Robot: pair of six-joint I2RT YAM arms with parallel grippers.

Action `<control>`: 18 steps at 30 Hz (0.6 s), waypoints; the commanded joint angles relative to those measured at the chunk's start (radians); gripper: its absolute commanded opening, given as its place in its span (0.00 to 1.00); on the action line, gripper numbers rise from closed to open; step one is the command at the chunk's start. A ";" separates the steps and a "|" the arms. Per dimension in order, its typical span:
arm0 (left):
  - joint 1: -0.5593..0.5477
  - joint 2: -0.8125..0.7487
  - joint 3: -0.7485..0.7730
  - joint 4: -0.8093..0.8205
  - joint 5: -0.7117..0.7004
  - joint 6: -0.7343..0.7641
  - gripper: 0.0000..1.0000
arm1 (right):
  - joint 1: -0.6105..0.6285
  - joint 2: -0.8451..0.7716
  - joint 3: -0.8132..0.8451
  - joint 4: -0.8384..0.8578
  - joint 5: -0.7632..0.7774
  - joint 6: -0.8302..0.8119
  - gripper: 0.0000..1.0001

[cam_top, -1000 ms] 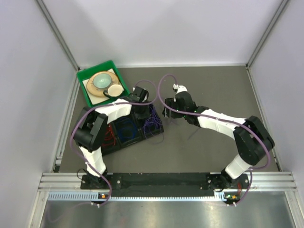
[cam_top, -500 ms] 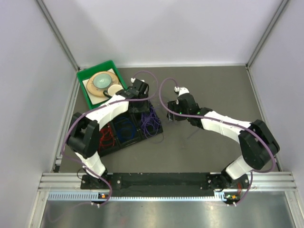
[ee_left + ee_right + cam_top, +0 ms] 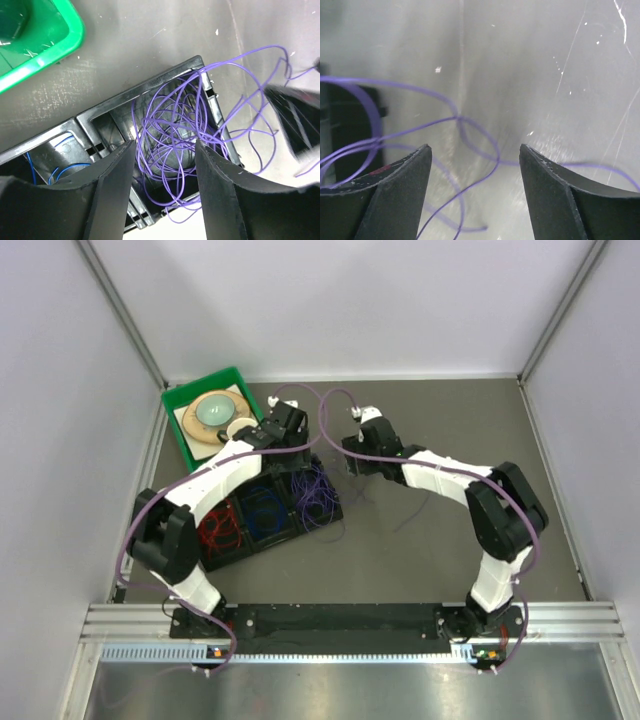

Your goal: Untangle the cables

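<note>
**A:** Where do the cables lie?

**B:** In the black tray (image 3: pixel 335 510). The red cable (image 3: pixel 220 530) is in one end compartment and the blue cable (image 3: pixel 262 515) in the middle. The purple cable (image 3: pixel 170 125) is at the end nearest the right arm. The purple one is a loose heap, and several of its loops spill over the tray's wall onto the worktop (image 3: pixel 545 75).

**A:** And the pincers?

**B:** The left pincer (image 3: pixel 164 145) hangs over the purple compartment, fingers apart and gripping nothing. The right pincer (image 3: pixel 474 150) hovers over the worktop just beside the tray. It is also spread and empty, with stray purple strands beneath it.

**A:** So what is the step?

**B:** I judge it to be getting that overhang into its compartment.

**A:** How should that go?

**B:** The right pincer should come down on a single loop, not a bundle, and close gently. It should lift the loop over the wall rather than drag it, since a drag could snag the rim slots or pull the heap out. The left pincer should keep clear of the blue compartment.
</note>
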 commanded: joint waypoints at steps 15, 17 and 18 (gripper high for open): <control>0.170 -0.119 -0.142 0.084 0.096 0.000 0.52 | -0.025 -0.003 0.036 0.099 -0.067 -0.053 0.00; 0.181 -0.113 -0.166 0.098 0.106 0.000 0.52 | -0.025 -0.031 0.039 0.071 -0.067 -0.030 0.00; 0.186 -0.108 -0.174 0.104 0.113 0.000 0.52 | -0.023 -0.042 0.044 0.036 -0.076 -0.022 0.00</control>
